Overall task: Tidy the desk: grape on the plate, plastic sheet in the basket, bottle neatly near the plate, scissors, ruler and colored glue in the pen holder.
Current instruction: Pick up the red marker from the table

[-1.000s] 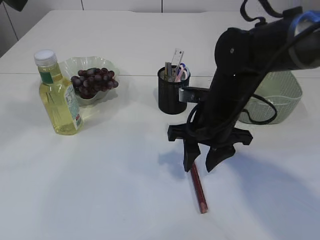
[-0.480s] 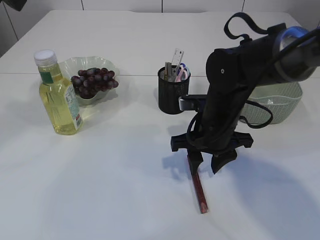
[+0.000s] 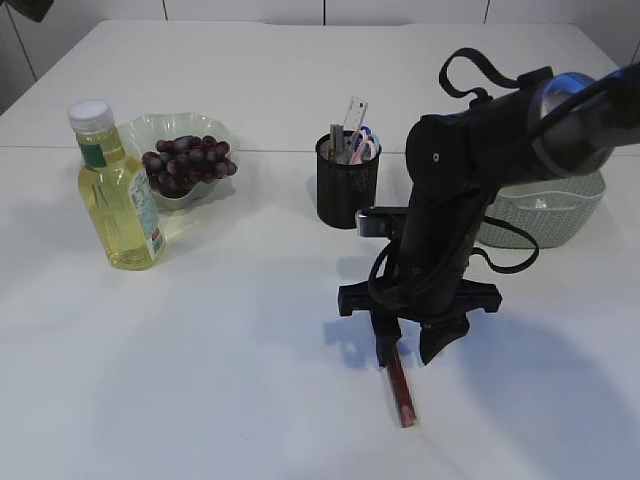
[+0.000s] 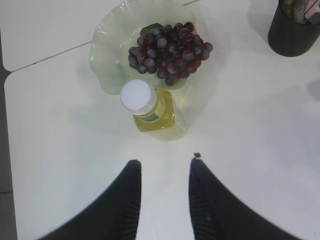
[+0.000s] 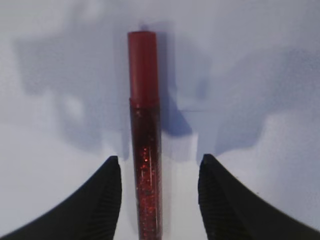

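Your right gripper (image 5: pixel 159 192) hangs low over the worktop (image 3: pixel 220 350), jaws apart and empty; the glue (image 5: pixel 145 140) lies flat between its fingers, touching neither. Your left gripper (image 4: pixel 162 192) is part open, holding nothing, with the bottle (image 4: pixel 152 112) just ahead beside the plate (image 4: pixel 107 65).

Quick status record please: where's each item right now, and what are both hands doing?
grapes: on plate
bottle: upright, beside plate
pen holder: holds ruler and scissors
glue tube: flat on table, not gripped
basket: right of pen holder, contents not discernible
right hand: open, fingers either side of glue tube
left hand: open, empty, above bottle
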`<state>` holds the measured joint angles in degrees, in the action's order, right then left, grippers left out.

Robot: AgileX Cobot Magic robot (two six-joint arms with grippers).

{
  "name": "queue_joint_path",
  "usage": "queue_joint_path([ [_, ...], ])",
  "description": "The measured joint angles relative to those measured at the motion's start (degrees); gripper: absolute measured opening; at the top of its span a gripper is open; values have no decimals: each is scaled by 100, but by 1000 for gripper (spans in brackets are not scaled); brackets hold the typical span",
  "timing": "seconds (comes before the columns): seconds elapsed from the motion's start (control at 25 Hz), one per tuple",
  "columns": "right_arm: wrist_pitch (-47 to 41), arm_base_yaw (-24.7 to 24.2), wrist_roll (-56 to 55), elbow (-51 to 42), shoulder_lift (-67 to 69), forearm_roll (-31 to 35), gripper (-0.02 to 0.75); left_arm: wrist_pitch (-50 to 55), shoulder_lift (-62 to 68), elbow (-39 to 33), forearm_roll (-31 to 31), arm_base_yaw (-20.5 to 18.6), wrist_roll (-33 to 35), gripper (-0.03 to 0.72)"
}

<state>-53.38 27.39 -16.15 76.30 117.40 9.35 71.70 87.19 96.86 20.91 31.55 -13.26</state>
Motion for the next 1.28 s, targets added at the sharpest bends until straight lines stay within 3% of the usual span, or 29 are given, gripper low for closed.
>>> queue_joint_path([
  [0.96, -49, 0, 38, 10, 230, 97, 391, 0, 0, 0, 0, 0, 0, 239],
  [1.28, -62, 0, 87, 10, 240, 107, 193, 0, 0, 0, 0, 0, 0, 239],
])
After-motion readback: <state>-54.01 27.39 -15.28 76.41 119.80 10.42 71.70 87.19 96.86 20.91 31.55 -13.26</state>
